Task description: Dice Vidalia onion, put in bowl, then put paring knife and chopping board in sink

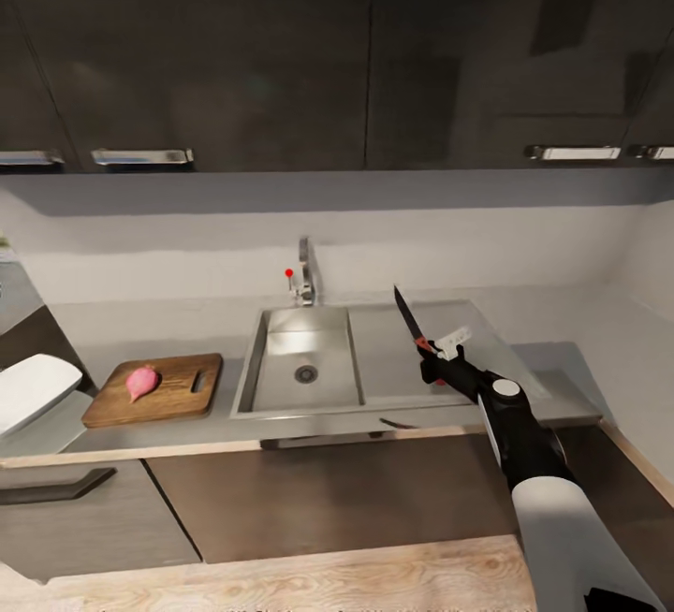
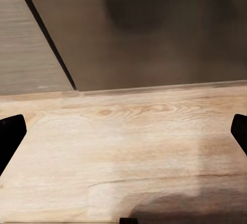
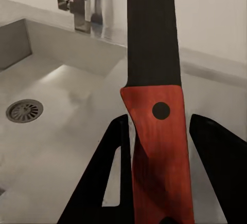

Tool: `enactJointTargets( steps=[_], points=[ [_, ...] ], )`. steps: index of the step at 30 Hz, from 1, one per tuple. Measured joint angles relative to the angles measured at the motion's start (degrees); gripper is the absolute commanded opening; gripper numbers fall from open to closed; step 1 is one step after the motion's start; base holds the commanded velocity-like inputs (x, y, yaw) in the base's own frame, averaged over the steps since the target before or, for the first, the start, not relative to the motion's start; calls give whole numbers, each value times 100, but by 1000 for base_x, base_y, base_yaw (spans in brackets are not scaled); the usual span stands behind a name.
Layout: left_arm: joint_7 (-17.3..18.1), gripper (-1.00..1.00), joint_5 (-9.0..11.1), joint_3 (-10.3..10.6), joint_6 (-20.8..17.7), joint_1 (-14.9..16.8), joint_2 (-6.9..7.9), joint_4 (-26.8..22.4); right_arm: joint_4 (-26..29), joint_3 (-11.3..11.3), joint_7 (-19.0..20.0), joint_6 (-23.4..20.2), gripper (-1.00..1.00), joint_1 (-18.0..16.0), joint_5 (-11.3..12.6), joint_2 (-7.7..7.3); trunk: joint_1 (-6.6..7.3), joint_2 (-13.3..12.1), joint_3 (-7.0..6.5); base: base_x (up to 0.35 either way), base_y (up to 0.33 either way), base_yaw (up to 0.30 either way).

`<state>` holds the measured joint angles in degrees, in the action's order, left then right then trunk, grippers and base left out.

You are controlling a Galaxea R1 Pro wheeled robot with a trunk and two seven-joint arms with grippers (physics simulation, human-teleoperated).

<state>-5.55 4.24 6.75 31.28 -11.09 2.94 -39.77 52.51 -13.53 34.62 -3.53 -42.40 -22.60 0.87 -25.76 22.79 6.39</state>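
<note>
One paring knife (image 1: 410,320) in right claw (image 1: 433,357) above sink (image 1: 309,364).

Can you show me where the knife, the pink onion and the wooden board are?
paring knife (image 3: 157,147): right wrist view, red handle.
onion (image 1: 141,380): head view, its middle.
chopping board (image 1: 178,398): head view, bare wood beside the handle slot.

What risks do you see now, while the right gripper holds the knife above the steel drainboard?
1. The red-handled paring knife, in the right gripper, points up and away; a loose grip could let it tilt or drop onto the steel drainboard.
2. The pink onion lies loose and uncut on the brown wooden chopping board; it may roll under the blade.
</note>
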Motion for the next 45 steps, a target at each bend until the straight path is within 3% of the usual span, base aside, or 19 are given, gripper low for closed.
enactJointTargets(
  steps=[21,29,33,36,39,41,42,43,45],
  points=[
    [4,100,-1,-2,0,0,-2,9,-95,7,-127,4,-100,0,3,17,1,0,0,-119,281,209],
    [3,100,-1,-2,-7,0,-6,18,-96,7,-139,1,-100,0,3,15,2,1,0,9,231,58],
    [5,100,-1,-2,-4,0,-6,19,-97,16,-376,-2,-100,0,6,20,3,1,0,143,227,3],
    [6,100,-1,-2,-4,0,-6,19,-110,26,-764,1,-100,0,-34,89,3,1,0,185,229,0],
    [7,100,-1,-2,-5,0,-6,19,-116,29,-1132,-2,-100,0,-283,211,3,1,0,169,160,0],
    [7,100,-1,-2,-7,1,-6,21,-121,29,-1603,5,-100,5,-850,474,2,1,0,103,42,0],
    [7,100,-1,-1,-7,2,-6,22,-123,30,-2019,83,-100,7,-1430,755,2,1,0,52,16,0],
    [8,100,-1,-2,-8,1,-6,21,-125,28,-2227,162,-100,7,-1725,896,2,1,0,42,13,0],
    [8,100,-1,-2,-8,1,-6,21,-127,27,-2440,284,-100,7,-2046,903,1,1,0,22,7,0]
  ],
)
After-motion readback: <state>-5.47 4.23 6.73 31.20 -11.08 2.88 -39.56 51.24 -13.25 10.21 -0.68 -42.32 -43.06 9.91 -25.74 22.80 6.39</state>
